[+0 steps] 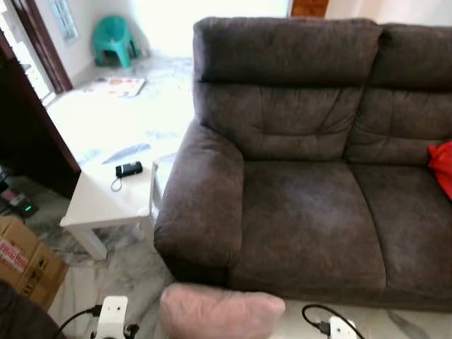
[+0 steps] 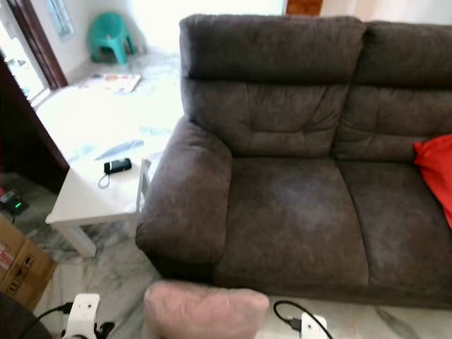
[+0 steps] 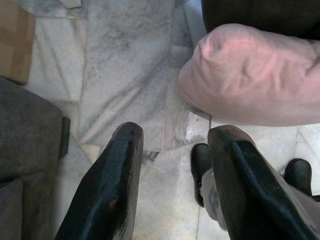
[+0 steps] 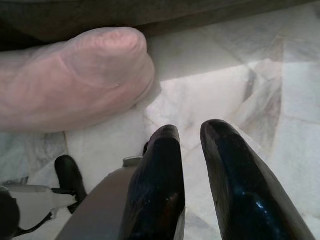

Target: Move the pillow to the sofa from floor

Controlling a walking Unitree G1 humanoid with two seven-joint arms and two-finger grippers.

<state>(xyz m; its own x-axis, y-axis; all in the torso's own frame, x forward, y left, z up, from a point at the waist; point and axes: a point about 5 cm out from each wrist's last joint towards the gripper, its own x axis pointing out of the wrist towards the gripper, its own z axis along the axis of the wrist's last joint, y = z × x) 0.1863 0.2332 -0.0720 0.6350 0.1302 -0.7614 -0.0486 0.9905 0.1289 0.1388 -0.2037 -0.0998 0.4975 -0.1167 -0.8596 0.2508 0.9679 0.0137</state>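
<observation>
While the pink pillow (image 1: 220,311) lies on the marble floor (image 3: 125,75) right against the front base of the dark brown sofa (image 1: 311,212), below its left armrest, both grippers hang above the floor near it, holding nothing. Left gripper (image 3: 175,150) fingers spread wide, pillow just beyond the tips, not touching. Right gripper (image 4: 190,137) fingers narrow, small gap, pillow's end off to one side. Red cushion (image 2: 436,169) on the sofa's right seat. White side table (image 1: 106,201) beside the armrest with a black device (image 1: 129,169). Cardboard box (image 1: 25,258) at far left, green stool (image 1: 113,39) in back.
</observation>
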